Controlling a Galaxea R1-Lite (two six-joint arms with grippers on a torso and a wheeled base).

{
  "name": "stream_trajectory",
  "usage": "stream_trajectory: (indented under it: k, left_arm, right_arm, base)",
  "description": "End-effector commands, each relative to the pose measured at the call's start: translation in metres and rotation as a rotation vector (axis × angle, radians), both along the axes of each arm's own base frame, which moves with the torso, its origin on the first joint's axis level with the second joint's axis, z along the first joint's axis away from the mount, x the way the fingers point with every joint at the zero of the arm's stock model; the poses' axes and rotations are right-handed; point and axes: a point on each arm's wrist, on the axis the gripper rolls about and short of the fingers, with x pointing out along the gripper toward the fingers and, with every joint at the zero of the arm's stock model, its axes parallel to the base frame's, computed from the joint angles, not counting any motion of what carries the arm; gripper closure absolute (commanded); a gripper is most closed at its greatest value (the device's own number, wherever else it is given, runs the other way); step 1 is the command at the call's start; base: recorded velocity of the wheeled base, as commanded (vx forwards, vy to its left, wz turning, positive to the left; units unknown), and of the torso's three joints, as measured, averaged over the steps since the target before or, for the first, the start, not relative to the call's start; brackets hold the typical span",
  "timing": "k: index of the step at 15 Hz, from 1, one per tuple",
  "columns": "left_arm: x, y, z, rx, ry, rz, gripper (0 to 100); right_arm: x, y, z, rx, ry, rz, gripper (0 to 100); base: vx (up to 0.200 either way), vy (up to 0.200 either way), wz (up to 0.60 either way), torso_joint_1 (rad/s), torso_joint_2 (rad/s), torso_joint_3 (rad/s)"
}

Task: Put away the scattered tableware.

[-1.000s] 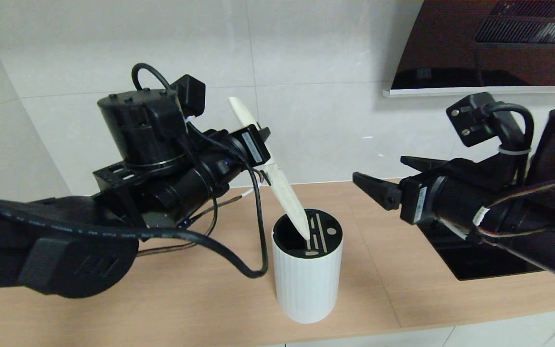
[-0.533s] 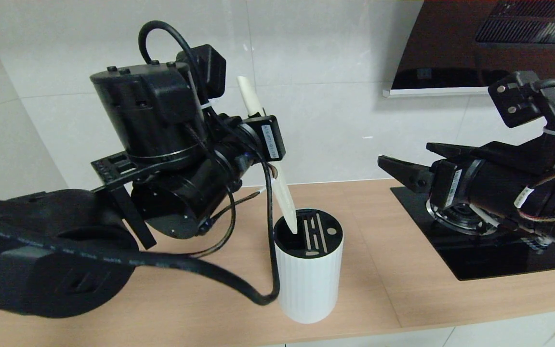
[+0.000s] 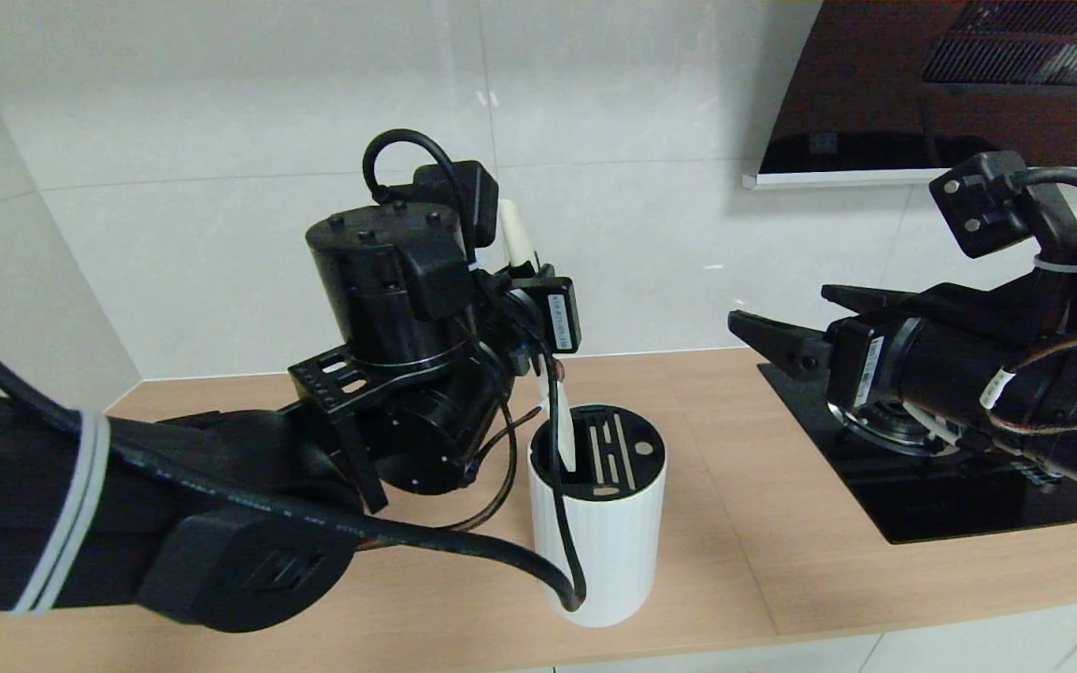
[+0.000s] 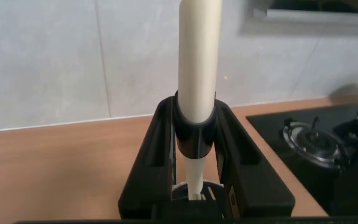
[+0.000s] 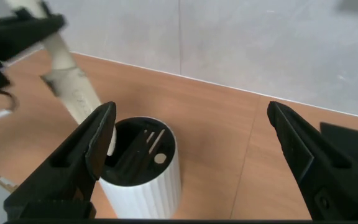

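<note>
A white ribbed cylindrical holder [image 3: 595, 542] with a slotted top stands on the wooden counter [image 3: 735, 523]. My left gripper [image 3: 538, 308] is shut on a cream-handled knife [image 3: 515, 238], held nearly upright directly above the holder. The pale blade dips into the holder's large opening. In the left wrist view the fingers clamp the knife handle [image 4: 197, 56], with the left gripper [image 4: 194, 130] over the holder's top [image 4: 191, 190]. My right gripper [image 3: 782, 318] hovers open to the right of the holder, holding nothing. The right wrist view has the right gripper [image 5: 191, 143] framing the holder [image 5: 145, 168] and the knife [image 5: 70, 84].
A black gas stove [image 3: 922, 486] is set into the counter at the right, under a dark range hood [image 3: 950, 84]. White tiled wall runs behind. The left arm's cable loops down in front of the holder. Bare counter lies between holder and stove.
My left gripper came down and turned the knife from tilted to nearly upright, sinking the blade deeper into the holder. My right arm drew back to the right.
</note>
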Motion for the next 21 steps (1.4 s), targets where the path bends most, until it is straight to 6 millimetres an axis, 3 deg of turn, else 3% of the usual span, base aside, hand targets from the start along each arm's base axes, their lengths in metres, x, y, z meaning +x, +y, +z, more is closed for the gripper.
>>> stream_trajectory:
  k: [1, 5, 11, 12, 17, 21]
  left_arm:
    - [0.006, -0.006, -0.013, 0.020, 0.021, 0.000, 100]
    - [0.004, -0.011, -0.018, 0.029, 0.030, -0.012, 100]
    - [0.009, -0.023, -0.041, 0.073, 0.074, -0.007, 100]
    - [0.012, -0.029, -0.055, 0.098, 0.100, 0.005, 100]
    - [0.019, -0.038, -0.086, 0.147, 0.157, 0.010, 100]
    - [0.020, -0.039, -0.091, 0.151, 0.169, 0.011, 100]
  right_arm:
    - [0.002, 0.002, -0.003, -0.007, 0.010, -0.001, 0]
    - [0.003, 0.002, -0.004, -0.009, 0.013, -0.001, 0]
    - [0.005, 0.003, -0.006, -0.015, 0.020, -0.001, 0]
    - [0.006, 0.004, -0.008, -0.019, 0.026, -0.001, 0]
    - [0.007, 0.005, -0.011, -0.025, 0.034, -0.001, 0]
    - [0.008, 0.006, -0.011, -0.025, 0.035, -0.001, 0]
  base:
    - [0.000, 0.000, 0.00, 0.000, 0.00, 0.000]
    - [0.000, 0.000, 0.00, 0.000, 0.00, 0.000]
    - [0.000, 0.000, 0.00, 0.000, 0.00, 0.000]
    - [0.000, 0.000, 0.00, 0.000, 0.00, 0.000]
    - [0.000, 0.000, 0.00, 0.000, 0.00, 0.000]
    - [0.000, 0.000, 0.00, 0.000, 0.00, 0.000]
